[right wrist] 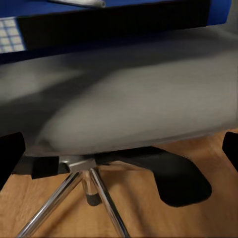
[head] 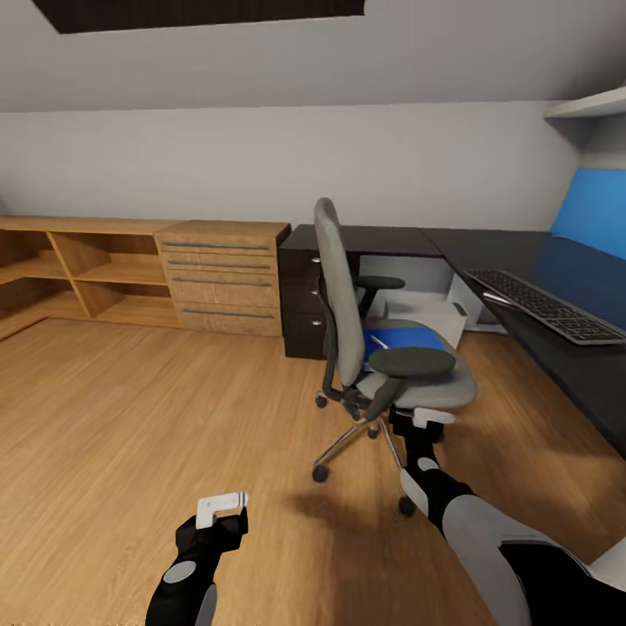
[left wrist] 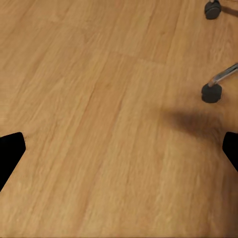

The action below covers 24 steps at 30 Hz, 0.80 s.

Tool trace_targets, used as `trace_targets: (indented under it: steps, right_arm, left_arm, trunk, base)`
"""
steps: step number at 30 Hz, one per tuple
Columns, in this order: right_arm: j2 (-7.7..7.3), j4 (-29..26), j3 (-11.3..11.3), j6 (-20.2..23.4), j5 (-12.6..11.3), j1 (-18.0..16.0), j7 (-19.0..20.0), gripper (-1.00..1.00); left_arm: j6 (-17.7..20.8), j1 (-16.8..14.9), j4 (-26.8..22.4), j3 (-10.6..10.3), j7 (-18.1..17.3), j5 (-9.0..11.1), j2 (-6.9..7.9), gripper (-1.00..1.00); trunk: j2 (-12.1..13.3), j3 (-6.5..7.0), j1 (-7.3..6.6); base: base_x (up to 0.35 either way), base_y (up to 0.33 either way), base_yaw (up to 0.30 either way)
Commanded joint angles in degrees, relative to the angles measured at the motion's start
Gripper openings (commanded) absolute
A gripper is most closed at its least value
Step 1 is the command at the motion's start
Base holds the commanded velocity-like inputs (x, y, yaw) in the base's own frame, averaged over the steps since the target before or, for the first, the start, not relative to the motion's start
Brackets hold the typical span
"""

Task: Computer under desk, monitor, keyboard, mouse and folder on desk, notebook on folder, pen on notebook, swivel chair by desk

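Just below the swivel chair (head: pixel 382 348) seat edge, the right pincer (head: pixel 432 419) gapes wide.

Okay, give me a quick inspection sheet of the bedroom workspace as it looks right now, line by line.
Surface: dark desk, along the right wall.
Job's things: grey swivel chair before the desk, blue folder on its seat with a pen-like object on top; dark keyboard on the desk; white computer case under it.
Clutter: nothing seen.
Grippers: left gripper open over the wooden floor; right gripper open, at the seat's edge.
Cables: nothing seen.
Surroundings: wooden shelves and drawer unit.
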Motion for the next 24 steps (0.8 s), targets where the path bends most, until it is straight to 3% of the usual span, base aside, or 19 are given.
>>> trace_targets:
  steps: [1,24]
  right_arm:
    - [0.08,0.0,-0.1,-0.2,0.0,0.0,0.0,1.0]
    - [0.14,0.0,-0.1,-0.2,0.0,0.0,0.0,1.0]
  left_arm:
    - [0.3,0.0,0.0,-0.1,0.3,0.0,0.0,1.0]
    - [0.3,0.0,0.1,0.0,0.6,0.1,0.0,1.0]
  trunk:
    - [0.0,0.03,-0.01]
    - [0.0,1.6,-0.01]
  base:
    - [0.0,0.0,0.161]
    - [0.0,0.0,0.148]
